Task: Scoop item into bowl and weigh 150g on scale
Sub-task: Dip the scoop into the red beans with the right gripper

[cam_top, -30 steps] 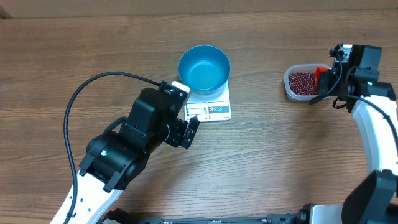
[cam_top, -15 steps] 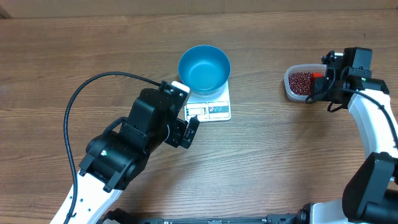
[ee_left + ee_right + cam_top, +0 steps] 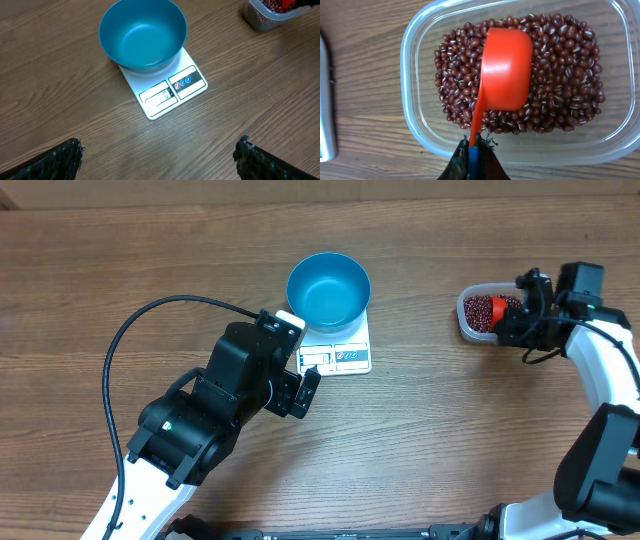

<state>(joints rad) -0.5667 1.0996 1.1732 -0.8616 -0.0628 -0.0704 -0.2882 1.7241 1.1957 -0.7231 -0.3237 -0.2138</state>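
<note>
While the left gripper (image 3: 157, 159) is held just in front of the scale (image 3: 172, 87), its jaws are spread wide and nothing is gripped between them; only the wooden table (image 3: 240, 100) is seen there. The scale is laid flat, with its display window and label panel turned toward that gripper; the reading cannot be made out. The blue bowl (image 3: 142, 32) is set upright on the rear part of the scale, overhanging its back edge. Well to the right of the scale, a clear plastic tub (image 3: 415, 75) is found, in which the red-brown beans (image 3: 565, 75) are heaped. The right gripper (image 3: 472, 155) is clamped on the handle of an orange scoop (image 3: 505, 70), whose cup is rested on the beans inside the tub.
</note>
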